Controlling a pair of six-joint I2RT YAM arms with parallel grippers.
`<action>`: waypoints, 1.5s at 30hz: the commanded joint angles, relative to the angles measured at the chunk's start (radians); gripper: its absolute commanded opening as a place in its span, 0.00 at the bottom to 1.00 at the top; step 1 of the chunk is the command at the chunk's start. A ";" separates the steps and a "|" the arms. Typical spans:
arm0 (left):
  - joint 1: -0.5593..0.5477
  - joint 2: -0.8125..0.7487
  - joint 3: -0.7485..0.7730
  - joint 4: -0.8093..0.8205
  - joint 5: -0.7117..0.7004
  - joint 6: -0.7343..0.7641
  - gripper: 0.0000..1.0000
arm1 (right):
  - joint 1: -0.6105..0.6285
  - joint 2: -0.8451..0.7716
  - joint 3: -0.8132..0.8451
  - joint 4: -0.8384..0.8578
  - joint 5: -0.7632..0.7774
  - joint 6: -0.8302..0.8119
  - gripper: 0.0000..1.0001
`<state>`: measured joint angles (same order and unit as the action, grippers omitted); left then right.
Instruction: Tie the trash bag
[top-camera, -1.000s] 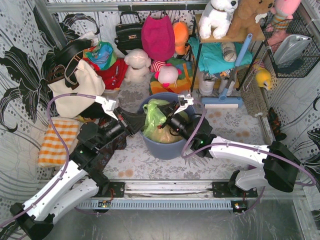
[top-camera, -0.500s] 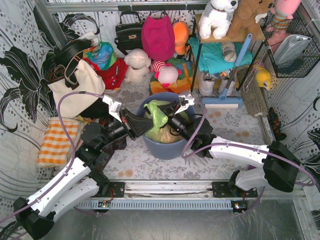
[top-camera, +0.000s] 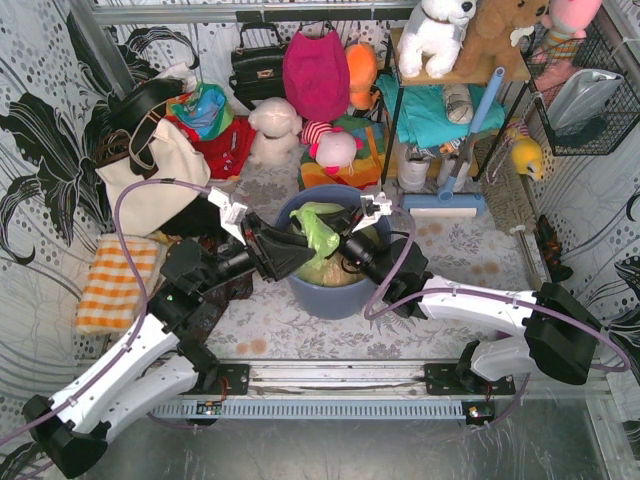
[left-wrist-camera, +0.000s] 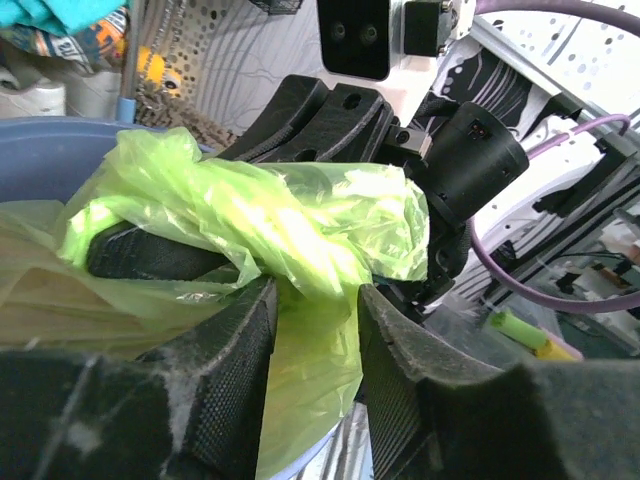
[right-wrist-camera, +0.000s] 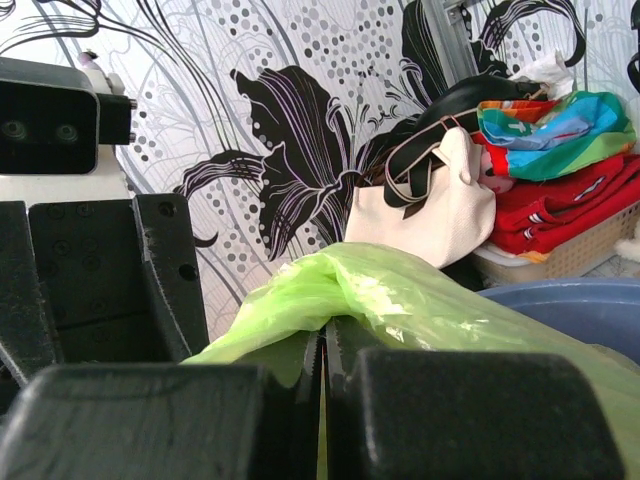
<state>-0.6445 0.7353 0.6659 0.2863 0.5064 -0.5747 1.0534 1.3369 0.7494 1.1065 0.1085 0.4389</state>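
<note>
The trash bag (top-camera: 318, 228) is thin lime-green plastic sitting in the round blue-grey bin (top-camera: 335, 295). Tan paper shows through low in the bag. My right gripper (top-camera: 333, 243) reaches in from the right. In the right wrist view it (right-wrist-camera: 322, 350) is shut on a fold of the trash bag (right-wrist-camera: 400, 290), which drapes over its fingertips. My left gripper (top-camera: 302, 252) comes in from the left over the bin rim. In the left wrist view it (left-wrist-camera: 315, 340) is open, and loose plastic of the trash bag (left-wrist-camera: 280, 215) hangs between its fingers (left-wrist-camera: 235, 370) without being pinched.
A white tote bag (top-camera: 150, 175) and an orange checked cloth (top-camera: 115, 280) lie left of the bin. A magenta bag (top-camera: 315, 70), plush toys and a shelf (top-camera: 450, 75) crowd the back. A blue squeegee (top-camera: 445, 205) stands right of the bin. A metal rail (top-camera: 330, 375) runs along the front.
My left gripper has shifted slightly over the bin and its jaws have come open around the bag's plastic. The gathered green flap has shifted slightly right. The right gripper holds still.
</note>
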 joint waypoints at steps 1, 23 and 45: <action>-0.001 -0.031 0.037 -0.233 -0.065 0.110 0.50 | 0.006 -0.024 -0.014 0.103 -0.024 0.019 0.00; -0.001 -0.192 0.170 -0.331 -0.469 0.225 0.44 | 0.006 -0.038 -0.012 0.086 -0.030 0.011 0.00; 0.288 0.139 0.379 -0.280 0.086 -0.021 0.41 | 0.005 -0.062 -0.012 0.062 -0.034 0.004 0.00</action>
<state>-0.3794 0.8665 0.9905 -0.0673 0.4351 -0.5251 1.0546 1.2991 0.7437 1.1408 0.0895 0.4442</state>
